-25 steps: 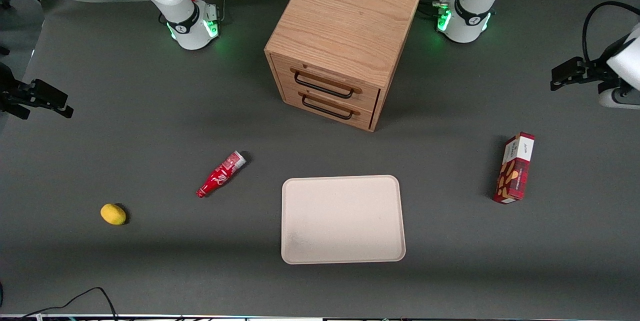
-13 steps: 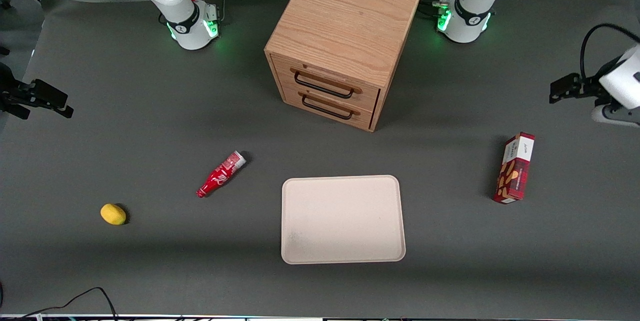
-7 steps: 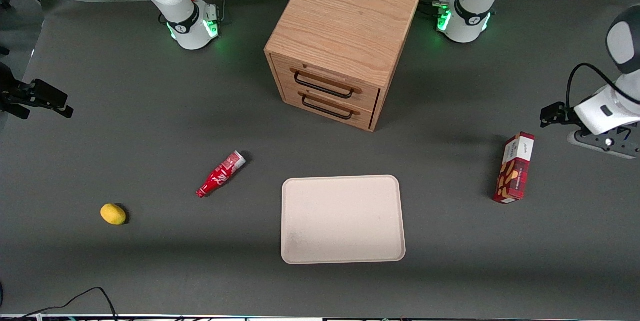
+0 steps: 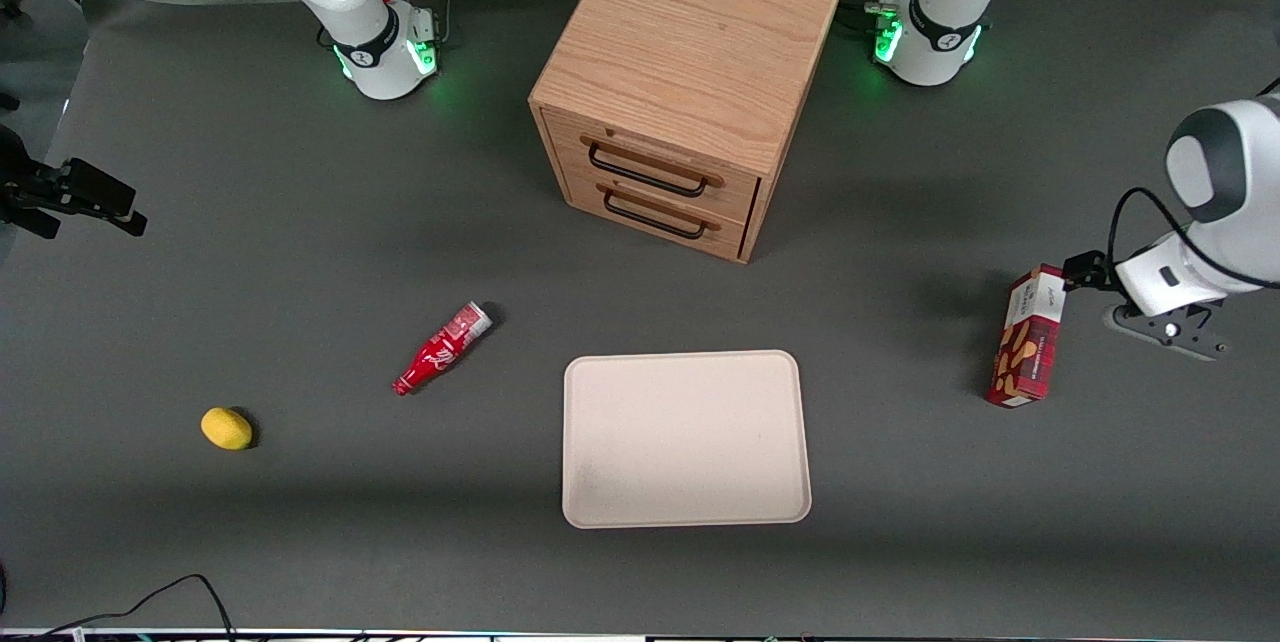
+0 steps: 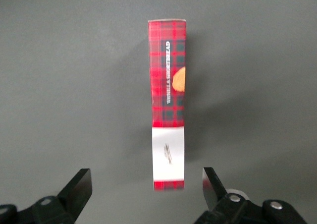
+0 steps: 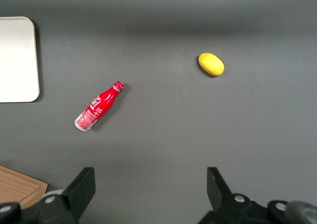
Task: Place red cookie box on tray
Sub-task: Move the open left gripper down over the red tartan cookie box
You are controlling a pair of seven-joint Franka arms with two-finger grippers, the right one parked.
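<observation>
Your red cookie box hasn't budged across the frames: it lies on the grey table toward the working arm's end, well apart from the tray, white end section pointing away from the front camera. It rests on a long narrow side; the wrist view shows the plaid edge face running lengthwise up the middle.

What changed is the arm. Your gripper has swung in from the table's edge and come down: half a second ago it sat farther from the box, now it's just beside the white end and well above it, not touching. The jaws are spread wide, and in the wrist view the two fingers sit on either side of the box's white end with clear gap on both sides. Nothing gripped.

The tray is bare, flat on the table, nearer the front camera than the wooden drawer cabinet, in the same place.

The small red bottle and the yellow lemon lie toward the parked arm's end, both unmoved.
</observation>
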